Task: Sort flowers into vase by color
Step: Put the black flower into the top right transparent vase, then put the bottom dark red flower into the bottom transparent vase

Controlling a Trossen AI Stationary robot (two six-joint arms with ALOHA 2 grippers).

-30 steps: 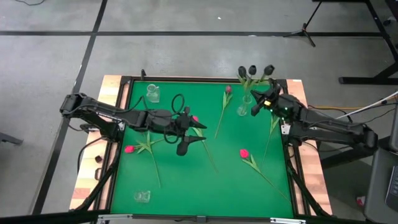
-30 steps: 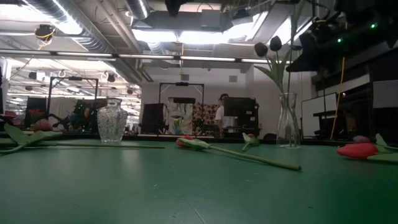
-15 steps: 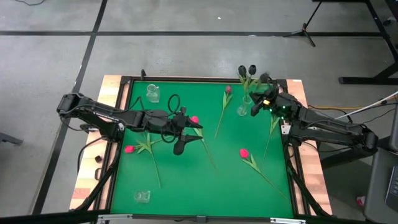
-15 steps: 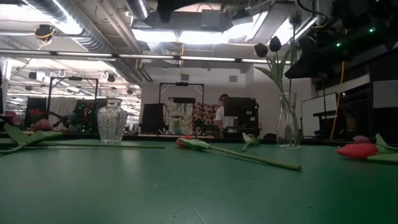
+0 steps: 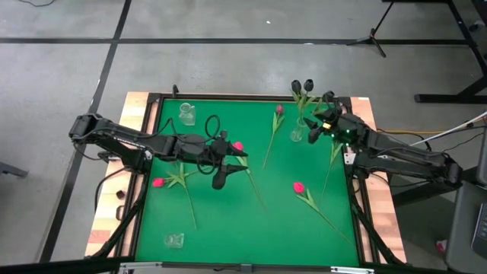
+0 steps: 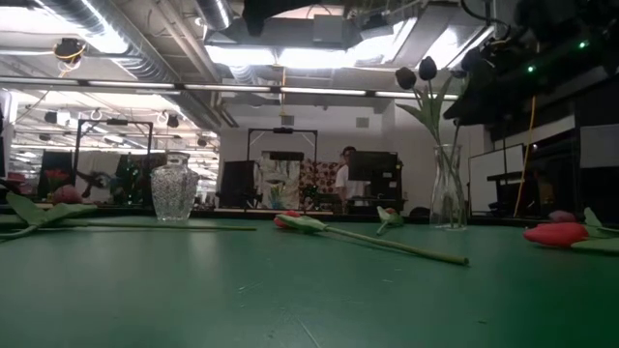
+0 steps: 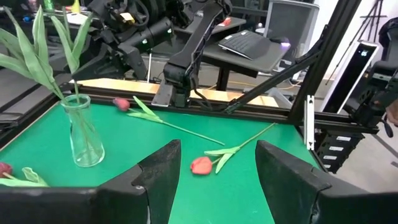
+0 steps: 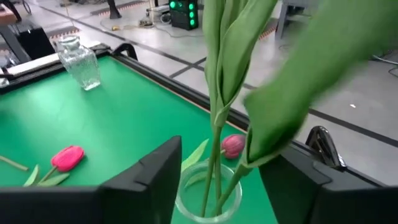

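Observation:
A clear vase (image 5: 298, 135) at the far right holds dark-headed flowers (image 5: 303, 87) on green stems (image 8: 214, 118); the low view shows the vase (image 6: 447, 198) too. My right gripper (image 5: 315, 125) is open, its fingers on either side of the stems just above the vase mouth (image 8: 208, 202). My left gripper (image 7: 217, 180) is open and holds nothing, hovering over the table's middle (image 5: 230, 154) above a pink flower (image 5: 238, 146). More flowers lie flat: pink (image 5: 157, 183), maroon (image 5: 279, 109), red (image 5: 298, 186).
A faceted glass vase (image 5: 186, 113) stands at the far left, also in the low view (image 6: 174, 191). A small glass vase (image 5: 175, 240) sits near the front left. Another flower (image 5: 332, 156) lies beside my right arm. A black frame (image 5: 228, 97) edges the green mat.
My right gripper has opened, staying beside the far right vase. The third dark flower head has shifted a little toward the near edge, closer to the gripper.

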